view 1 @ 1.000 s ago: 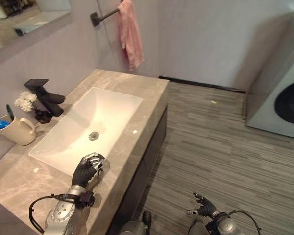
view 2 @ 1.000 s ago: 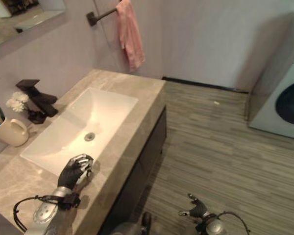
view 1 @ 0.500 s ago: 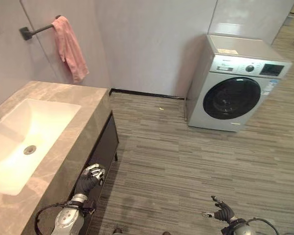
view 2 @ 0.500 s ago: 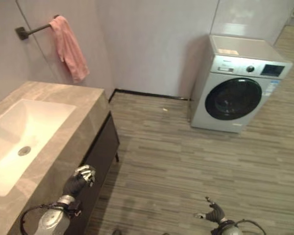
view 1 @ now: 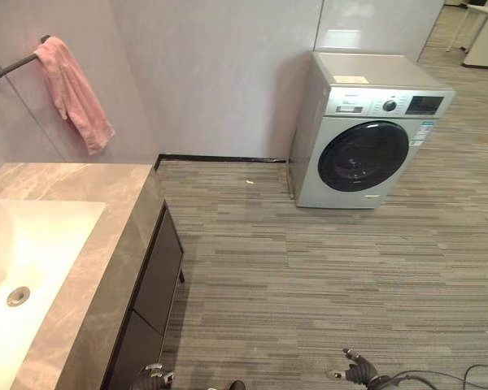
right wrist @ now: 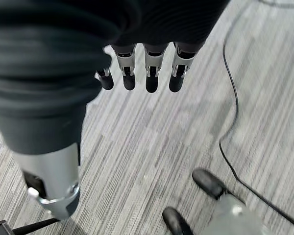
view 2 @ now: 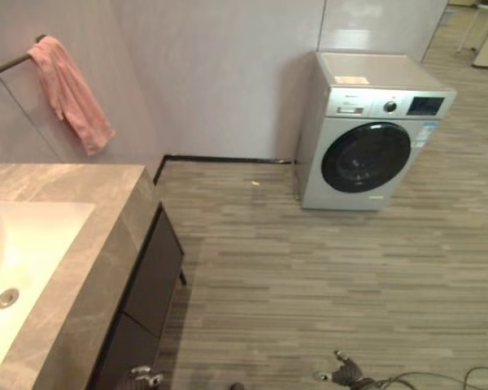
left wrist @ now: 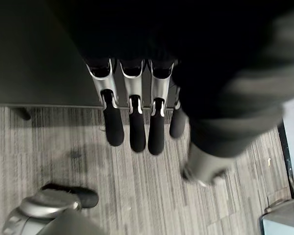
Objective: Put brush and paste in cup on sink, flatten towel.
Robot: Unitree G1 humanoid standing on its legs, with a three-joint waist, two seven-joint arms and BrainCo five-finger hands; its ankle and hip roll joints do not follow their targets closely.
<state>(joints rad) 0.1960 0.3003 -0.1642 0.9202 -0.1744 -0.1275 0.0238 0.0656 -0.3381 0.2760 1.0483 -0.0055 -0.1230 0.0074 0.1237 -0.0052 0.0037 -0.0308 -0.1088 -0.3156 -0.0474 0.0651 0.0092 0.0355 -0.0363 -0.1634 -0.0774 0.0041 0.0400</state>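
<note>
- While both arms hang low beside the vanity, the left hand (left wrist: 137, 117) shows straight, relaxed fingers holding nothing, with the dark cabinet front (view 1: 150, 280) just behind them.
- Right hand (right wrist: 147, 73): fingers likewise extended and empty, hanging over the striped floor (view 1: 325, 268), well apart from the vanity.
- Towel (view 1: 71, 91): a pink cloth draped over the dark wall bar (view 1: 4, 69) above the far end of the stone counter (view 1: 106, 236). It hangs bunched and narrow, its lower end drawn to a point.
- Handling, as judged: the towel looks light, soft and limp, so it will fold round whatever touches it and may slide off the smooth bar if tugged from one side.
- Grip, as judged: pinch a hanging edge near the bar with one hand and draw the cloth sideways along the bar, steadying or smoothing the free fall with the other.
- Sink (view 1: 32, 244): white basin set into the counter, drain (view 1: 18, 296) visible; brush, paste and cup cannot be located from here.
- Washing machine (view 1: 366, 134): stands against the far wall, clear of the work.
</note>
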